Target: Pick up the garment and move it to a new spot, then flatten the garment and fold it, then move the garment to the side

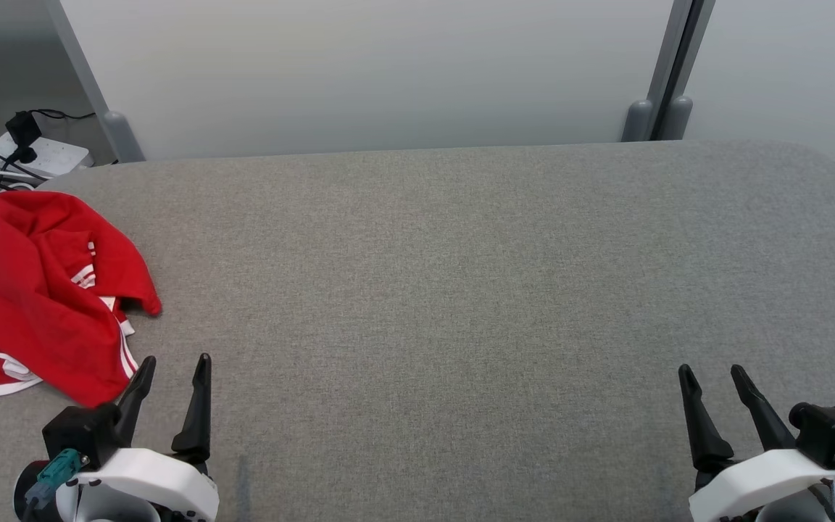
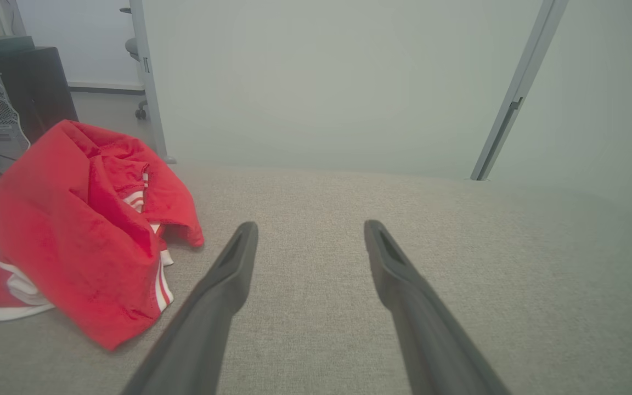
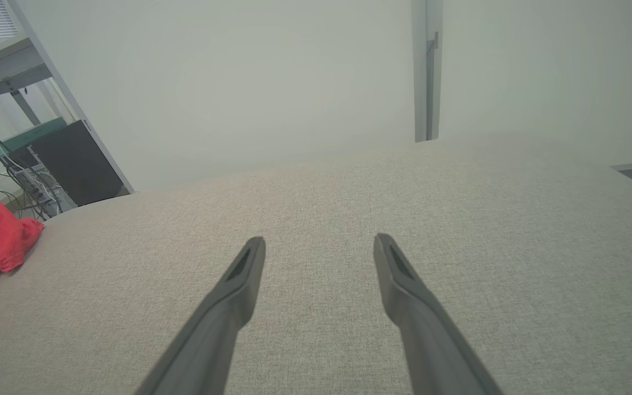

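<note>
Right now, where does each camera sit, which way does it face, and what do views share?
Head view: on the head, looking forward and down at the table; left gripper lower left, right gripper lower right, both open.
Left wrist view: on the left wrist, looking along the left fingers across the table to the wall; garment at that view's left.
Right wrist view: on the right wrist, looking along the right fingers across the table.
Shared: all three show garment and table.
</note>
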Motion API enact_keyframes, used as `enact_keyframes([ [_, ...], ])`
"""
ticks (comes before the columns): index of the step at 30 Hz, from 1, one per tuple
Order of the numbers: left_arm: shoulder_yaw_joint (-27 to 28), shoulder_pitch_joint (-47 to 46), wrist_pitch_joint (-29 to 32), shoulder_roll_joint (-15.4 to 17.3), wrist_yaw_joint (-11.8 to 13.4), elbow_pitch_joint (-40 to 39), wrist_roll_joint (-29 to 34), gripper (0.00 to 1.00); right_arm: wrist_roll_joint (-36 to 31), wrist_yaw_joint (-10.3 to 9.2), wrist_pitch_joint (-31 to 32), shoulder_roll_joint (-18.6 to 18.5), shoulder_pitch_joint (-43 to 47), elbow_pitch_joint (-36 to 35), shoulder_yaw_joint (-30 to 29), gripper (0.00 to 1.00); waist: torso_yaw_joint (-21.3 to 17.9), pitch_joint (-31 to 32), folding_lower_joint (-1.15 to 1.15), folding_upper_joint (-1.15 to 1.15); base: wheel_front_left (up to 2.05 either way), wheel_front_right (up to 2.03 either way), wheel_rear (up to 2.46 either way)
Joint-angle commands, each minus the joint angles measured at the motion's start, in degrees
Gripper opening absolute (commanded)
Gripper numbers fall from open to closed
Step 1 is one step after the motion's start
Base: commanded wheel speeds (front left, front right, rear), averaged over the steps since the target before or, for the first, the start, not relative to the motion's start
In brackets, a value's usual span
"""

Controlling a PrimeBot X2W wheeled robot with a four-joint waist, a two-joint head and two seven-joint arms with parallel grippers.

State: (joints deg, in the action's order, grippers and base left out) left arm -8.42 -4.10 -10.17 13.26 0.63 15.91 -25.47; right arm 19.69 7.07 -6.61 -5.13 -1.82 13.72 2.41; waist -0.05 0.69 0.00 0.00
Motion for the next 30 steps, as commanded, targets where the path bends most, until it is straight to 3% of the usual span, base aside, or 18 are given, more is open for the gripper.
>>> enact_keyframes([
  [1, 1.58, -2.40, -0.86, 1.07, 0.61, -0.96, 1.64, 1.00, -2.17, 0.37, -1.29, -0.39, -1.38, -1.28, 1.27, 1.00, 0.02, 0.01, 0.00, 0.00, 0.00, 0.00, 0.00],
  [25, 2.86, -2.33, -2.86, 0.63, 0.00, 1.72, 6.24, 1.00, -12.50, 0.42, -4.89, 0.75, -0.74, -1.43, 0.94, 1.00, 0.02, 0.12, 0.00, 0.00, 0.00, 0.00, 0.00],
  [30, 3.48, -2.25, -2.46, 0.70, -0.49, 1.87, 4.82, 1.00, -11.83, 0.42, -4.79, 1.00, -0.39, -1.74, 0.43, 1.00, 0.07, 0.16, 0.00, 0.00, 0.00, 0.00, 0.00],
])
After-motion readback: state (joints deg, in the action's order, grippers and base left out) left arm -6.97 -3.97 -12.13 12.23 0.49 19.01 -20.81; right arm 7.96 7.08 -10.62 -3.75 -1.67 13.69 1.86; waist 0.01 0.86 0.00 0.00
